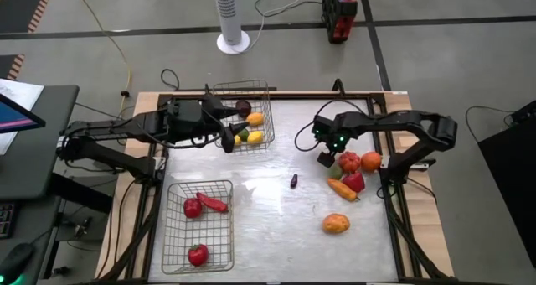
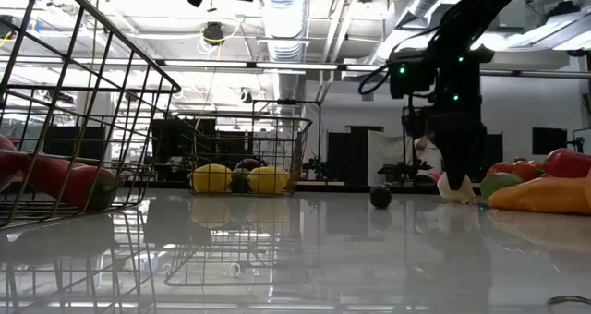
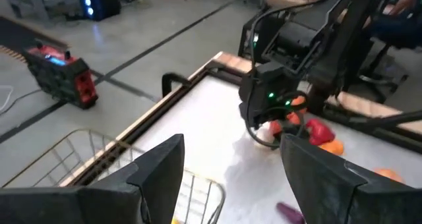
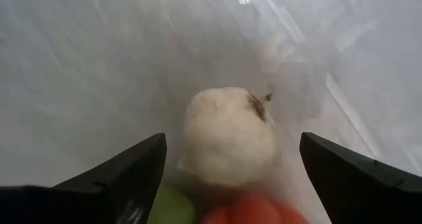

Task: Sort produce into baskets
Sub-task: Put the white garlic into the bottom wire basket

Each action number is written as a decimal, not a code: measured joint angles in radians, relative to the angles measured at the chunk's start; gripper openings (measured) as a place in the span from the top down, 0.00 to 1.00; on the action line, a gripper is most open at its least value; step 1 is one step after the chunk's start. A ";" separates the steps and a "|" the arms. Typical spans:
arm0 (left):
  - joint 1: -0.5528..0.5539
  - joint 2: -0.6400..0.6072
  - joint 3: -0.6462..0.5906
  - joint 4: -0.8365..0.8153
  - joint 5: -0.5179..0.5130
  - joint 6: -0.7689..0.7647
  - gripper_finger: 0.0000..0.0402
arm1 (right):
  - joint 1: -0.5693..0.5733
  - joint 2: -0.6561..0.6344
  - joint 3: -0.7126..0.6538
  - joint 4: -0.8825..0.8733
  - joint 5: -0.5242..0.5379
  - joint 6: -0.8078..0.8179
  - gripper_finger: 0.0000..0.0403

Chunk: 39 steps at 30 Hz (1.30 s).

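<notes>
My right gripper (image 1: 325, 158) is open and low over the table beside the produce pile at the right. In the right wrist view its fingers stand on either side of a white round piece (image 4: 227, 135) that lies on the table, with gaps on both sides. The white piece also shows under this gripper in the low view (image 2: 454, 187). My left gripper (image 1: 228, 140) is open and empty above the far basket (image 1: 266, 101), which holds yellow pieces (image 1: 255, 137) and a dark maroon one (image 1: 244, 108). The near basket (image 1: 172, 235) holds red pieces (image 1: 198, 254).
The pile at the right holds a red tomato (image 1: 349, 161), an orange round piece (image 1: 371, 160), a red pepper (image 1: 355, 182) and a carrot (image 1: 342, 189). An orange-yellow fruit (image 1: 336, 224) lies nearer. A small dark piece (image 1: 295, 181) lies mid-table.
</notes>
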State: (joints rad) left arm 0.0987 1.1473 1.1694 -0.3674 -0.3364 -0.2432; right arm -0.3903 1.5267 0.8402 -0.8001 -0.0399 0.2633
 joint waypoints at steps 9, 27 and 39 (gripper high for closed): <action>0.009 0.000 0.000 -0.020 0.019 0.001 0.41 | 0.037 0.026 0.000 0.071 -0.012 0.043 0.26; 0.075 -0.129 0.000 -0.035 -0.125 0.102 0.41 | 0.277 -0.003 0.337 0.533 -0.191 0.120 0.43; 0.212 -0.242 0.000 -0.195 0.050 -0.052 0.41 | 0.412 0.248 0.652 0.753 -0.134 0.046 0.43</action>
State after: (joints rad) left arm 0.3111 0.9053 1.1697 -0.5619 -0.2862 -0.2949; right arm 0.0214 1.7749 1.4926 -0.0474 -0.1739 0.3091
